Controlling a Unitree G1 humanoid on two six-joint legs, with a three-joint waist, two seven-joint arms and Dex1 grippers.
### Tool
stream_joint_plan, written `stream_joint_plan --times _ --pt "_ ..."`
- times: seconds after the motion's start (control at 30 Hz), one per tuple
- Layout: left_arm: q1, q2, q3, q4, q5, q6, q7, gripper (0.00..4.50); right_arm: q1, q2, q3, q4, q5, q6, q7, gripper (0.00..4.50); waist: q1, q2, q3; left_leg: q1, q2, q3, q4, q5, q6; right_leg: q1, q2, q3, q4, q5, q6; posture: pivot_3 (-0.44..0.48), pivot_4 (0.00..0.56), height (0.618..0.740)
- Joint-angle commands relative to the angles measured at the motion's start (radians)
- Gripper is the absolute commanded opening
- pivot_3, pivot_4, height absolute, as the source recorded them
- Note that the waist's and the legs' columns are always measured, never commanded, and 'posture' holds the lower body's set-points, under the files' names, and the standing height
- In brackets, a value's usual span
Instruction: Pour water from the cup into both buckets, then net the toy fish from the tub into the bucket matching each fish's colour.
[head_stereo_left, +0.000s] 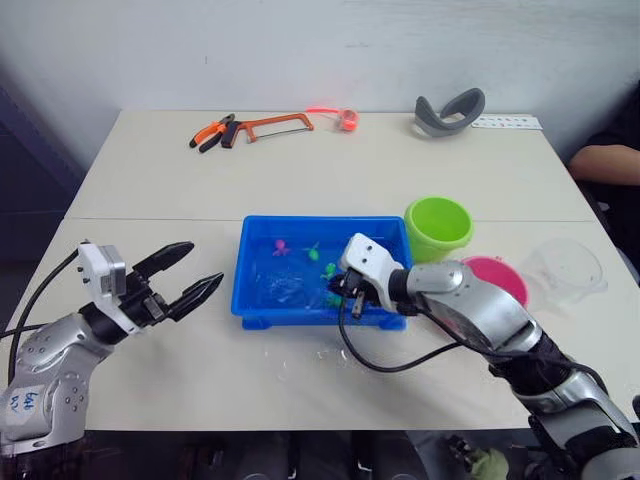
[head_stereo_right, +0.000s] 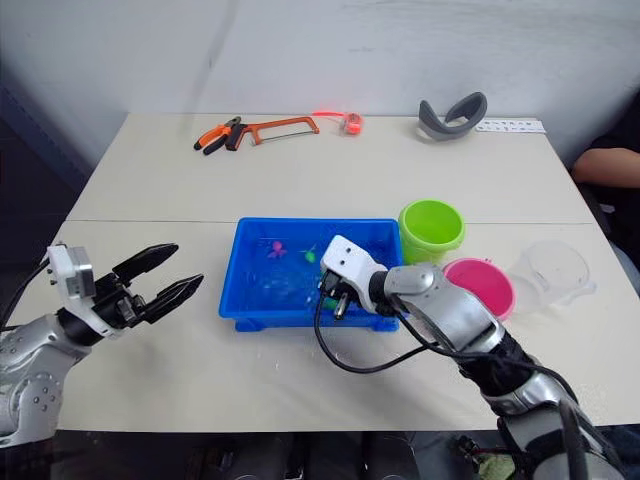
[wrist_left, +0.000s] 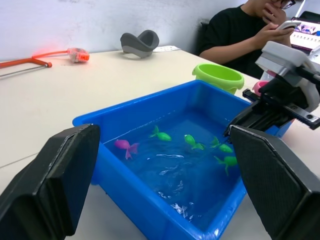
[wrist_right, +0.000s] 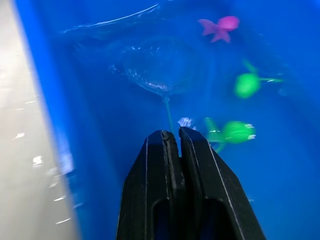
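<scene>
Right now the right gripper (wrist_right: 172, 137) is clamped tight on the thin handle of the net (wrist_right: 157, 70), reaching over the near rim of the tub (head_stereo_left: 300, 318) so the hoop sits sunk in the water ahead of the fingers, probably to scoop. 2 green fish (wrist_right: 235, 132) lie just beside the fingertips; a pink fish (wrist_right: 220, 25) floats beyond the hoop. The left gripper (head_stereo_left: 185, 275) hovers spread apart, left of the tub, apparently waiting. Green bucket (head_stereo_left: 438, 228) and pink bucket (head_stereo_left: 497, 275) stand just right of the tub.

Table (head_stereo_left: 300, 180), far edge: orange-handled pliers (head_stereo_left: 213, 132); orange-framed hacksaw (head_stereo_left: 272, 125); small red glowing item (head_stereo_left: 346, 119); grey curved band (head_stereo_left: 450, 110); white strip (head_stereo_left: 506, 122). Person's arm (head_stereo_left: 606, 160) at the right side
</scene>
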Motion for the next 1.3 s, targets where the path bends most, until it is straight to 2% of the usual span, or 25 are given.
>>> stream_joint_plan --times 0.03,0.4,0.67,0.83,1.3 --pt "-0.012 0.016 -0.001 0.002 0.007 -0.022 -0.010 4.48 -0.036 0.042 -0.040 0.027 -0.032 0.002 -0.019 0.00 -0.001 0.000 0.000 0.000 0.000 0.000 0.000 0.000 0.000 0.000 0.000 0.000 0.000 0.000 0.000 0.000 0.150 0.740" --pt "-0.116 0.102 -0.067 0.057 0.039 0.006 -0.044 4.48 -0.032 0.107 -0.066 0.085 -0.129 -0.080 -0.039 0.00 -0.001 0.000 0.000 0.000 0.000 0.001 0.000 0.000 0.000 -0.001 0.000 0.000 0.002 0.000 0.000 0.000 0.150 0.740" --pt "-0.196 0.164 -0.088 0.116 0.047 0.022 -0.093 4.48 0.055 0.081 -0.116 -0.026 -0.127 -0.197 0.011 0.00 -0.002 0.000 0.000 -0.001 0.000 0.001 -0.002 0.000 0.000 -0.004 0.001 0.000 0.002 0.000 0.000 0.000 0.150 0.740" --pt "-0.222 0.178 -0.104 0.153 0.049 0.019 -0.132 4.48 0.157 0.032 -0.185 -0.134 -0.076 -0.298 0.098 0.00 0.000 0.000 0.000 -0.002 0.000 0.002 -0.002 0.000 -0.001 -0.004 0.001 0.000 0.002 0.000 0.000 0.000 0.150 0.740" --pt "-0.322 0.124 -0.189 0.193 0.037 0.013 -0.213 4.48 0.420 -0.146 -0.428 -0.338 0.019 -0.292 0.179 0.00 0.006 0.000 0.000 -0.002 0.000 0.002 -0.002 0.000 0.000 -0.002 0.001 0.000 0.000 0.000 0.000 0.000 0.150 0.740"
